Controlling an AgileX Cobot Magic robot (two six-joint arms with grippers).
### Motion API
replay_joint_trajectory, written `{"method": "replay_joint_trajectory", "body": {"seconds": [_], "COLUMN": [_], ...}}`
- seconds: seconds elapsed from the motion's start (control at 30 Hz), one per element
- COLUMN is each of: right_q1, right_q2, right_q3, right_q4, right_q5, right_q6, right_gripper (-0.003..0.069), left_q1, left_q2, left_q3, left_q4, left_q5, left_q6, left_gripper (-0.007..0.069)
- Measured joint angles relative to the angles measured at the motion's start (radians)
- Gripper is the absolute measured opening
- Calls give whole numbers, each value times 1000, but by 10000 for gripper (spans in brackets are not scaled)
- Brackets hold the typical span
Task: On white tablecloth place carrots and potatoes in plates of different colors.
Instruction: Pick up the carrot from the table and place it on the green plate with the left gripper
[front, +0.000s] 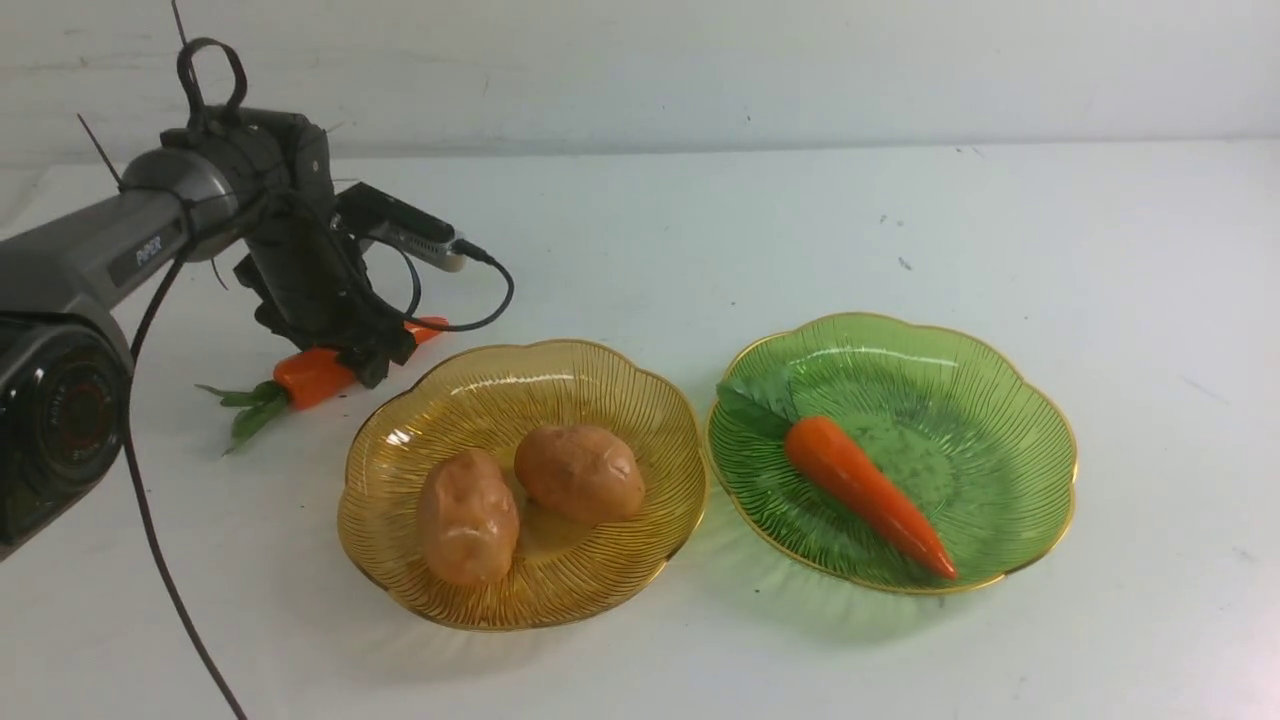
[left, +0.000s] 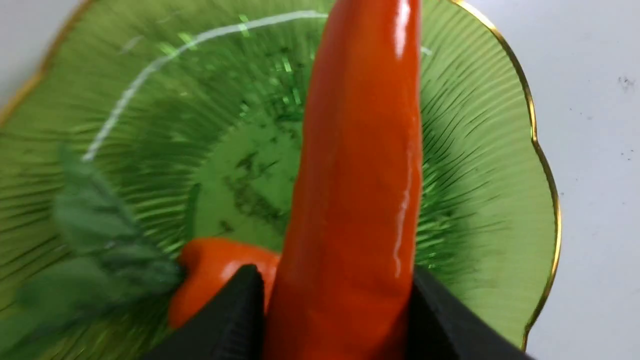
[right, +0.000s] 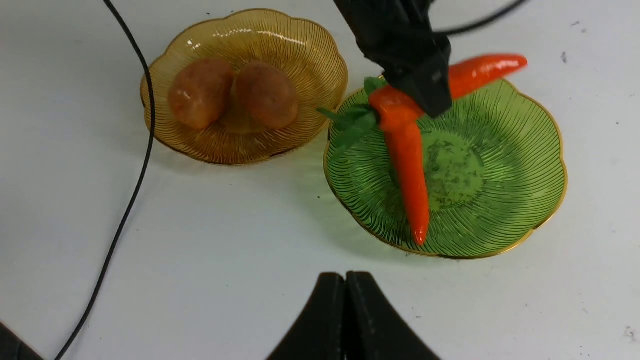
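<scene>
In the left wrist view my left gripper (left: 335, 272) is opening on a carrot (left: 360, 175), a black finger on each side. It hangs over the green plate (left: 475, 175), where another carrot (left: 215, 270) lies. The right wrist view agrees: the left gripper (right: 415, 65) is opening on a carrot (right: 480, 70) above the green plate (right: 515, 165) and its lying carrot (right: 410, 160). The front view instead shows that gripper (front: 355, 350) on a carrot (front: 315, 375) left of the amber plate (front: 600, 380). Two potatoes (front: 467, 515) (front: 580, 472) sit in the amber plate. My right gripper (right: 346, 280) is shut and holds nothing.
A black cable (right: 135, 165) trails over the white tablecloth (right: 225, 225) beside the amber plate (right: 300, 50). The two plates stand side by side with a narrow gap. The left arm (front: 100, 250) reaches in from the left edge.
</scene>
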Motion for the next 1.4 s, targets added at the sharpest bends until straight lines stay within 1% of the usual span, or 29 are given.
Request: {"method": "replay_joint_trajectory", "body": {"seconds": [0.03, 0.13, 0.3, 0.4, 0.53, 0.63, 0.67, 0.7, 0.8, 0.83, 0.87, 0.9, 0.97, 1.0, 1.03, 1.1, 1.2, 1.3, 1.4], "right_q1": [0, 0, 0, 0, 0, 0, 0, 0, 0, 0, 0, 0, 0, 0, 0, 0, 0, 0, 0], "right_q2": [0, 0, 0, 0, 0, -3, -8, -26, -136, -183, -227, -275, -399, -447, -488, -556, -582, -582, -582], "right_q3": [0, 0, 0, 0, 0, 0, 0, 2, 3, 4, 17, 40, 154, 227, 307, 507, 680, 767, 787], "right_q4": [-2, -10, -12, -12, -20, -49, -65, -80, -87, -87, -91, -100, -134, -147, -154, -157, -167, -175, -192], "right_q5": [0, 4, 16, 30, 55, 62, 62, 63, 65, 65, 64, 60, -17, -97, -197, -480, -763, -932, -981], "right_q6": [0, 0, 0, 0, -10, -12, -12, -5, 33, 49, 73, 87, 101, 101, 102, 103, 103, 103, 103], "right_gripper": [-15, -15, -15, -15, -15, -15, -15, -15, -15, -15, -15, -15, -15, -15, -15, -15, -15, -15, -15], "left_q1": [-17, -41, -63, -63, -54, -37, -31, -20, 21, 36, 47, 50, 52, 52, 51, 49, 49, 49, 49], "left_q2": [11, 28, 40, 40, 36, 11, -1, -28, -120, -145, -165, -175, -184, -184, -184, -184, -184, -184, -184], "left_q3": [0, 0, 0, -1, -26, -82, -105, -148, -220, -221, -222, -222, -222, -222, -222, -220, -220, -220, -220], "left_q4": [8, 13, 19, 19, 23, 31, 31, 31, 38, 39, 43, 47, 52, 52, 52, 47, 46, 52, 52], "left_q5": [-28, -68, -95, -95, -56, 32, 56, 81, 93, 96, 97, 99, 102, 104, 105, 108, 110, 117, 119], "left_q6": [-1, -5, -7, -4, 0, 1, 1, 1, 2, 2, 5, 6, 21, 27, 32, 38, 38, 39, 39], "left_gripper": [391, 456, 593, 638, 650, 603, 575, 521, 260, 153, 74, 41, 8, 2, -1, -3, -3, -3, -3]}}
